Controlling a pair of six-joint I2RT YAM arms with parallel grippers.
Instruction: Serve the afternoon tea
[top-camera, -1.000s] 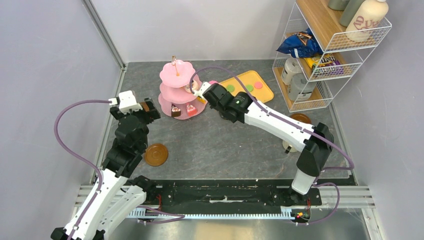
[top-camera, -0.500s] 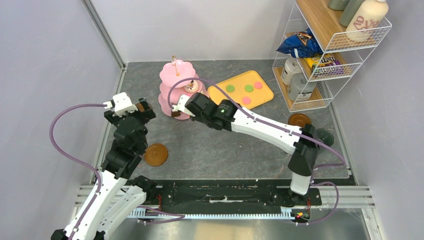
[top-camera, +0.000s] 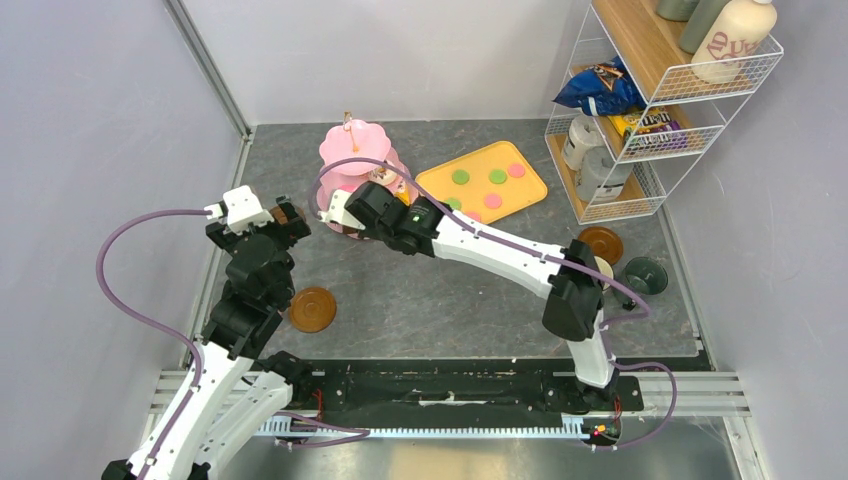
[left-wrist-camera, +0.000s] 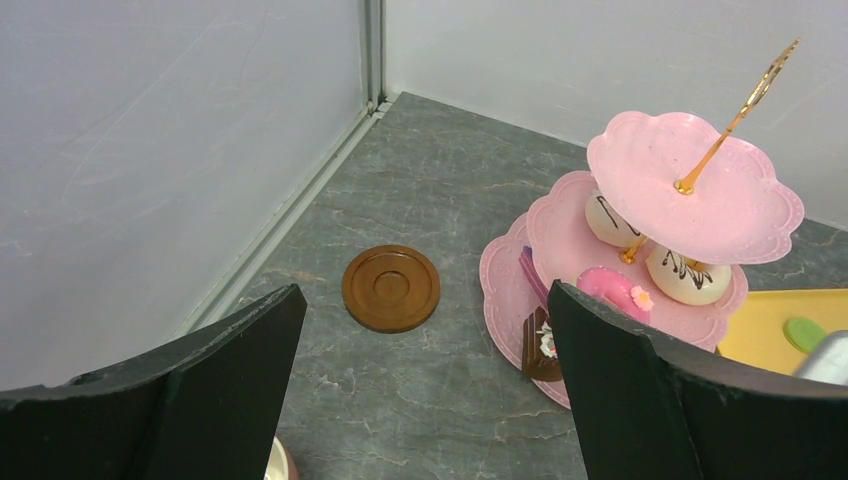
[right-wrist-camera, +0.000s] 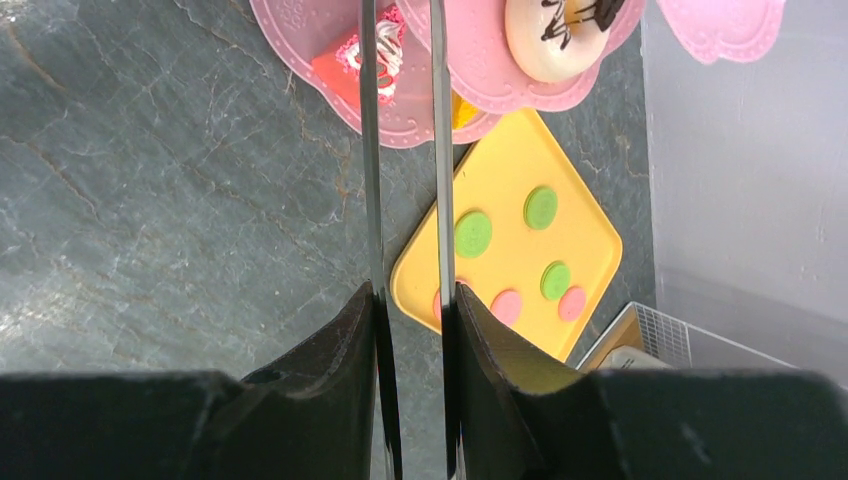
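My left gripper (left-wrist-camera: 424, 298) hangs released, jaws wide, nothing between them. Ahead of it a brown saucer (left-wrist-camera: 390, 288) lies near the worktop's left edge. The pink stand (left-wrist-camera: 690, 190) sits toward the far edge. My right gripper (right-wrist-camera: 410, 290) is just beside it, jaws narrowly apart. I cannot tell whether it grips anything.

1. Stand (left-wrist-camera: 700, 190): glossy pink plastic; central rod (left-wrist-camera: 735, 120), shiny gold metal.
2. Saucer (left-wrist-camera: 391, 288): smooth brown, satin sheen.
3. Table (left-wrist-camera: 440, 180): matt grey, stone-veined.
4. Tray (right-wrist-camera: 590, 235): smooth yellow plastic.
5. Rack (top-camera: 610, 130): white wire, wooden shelves.
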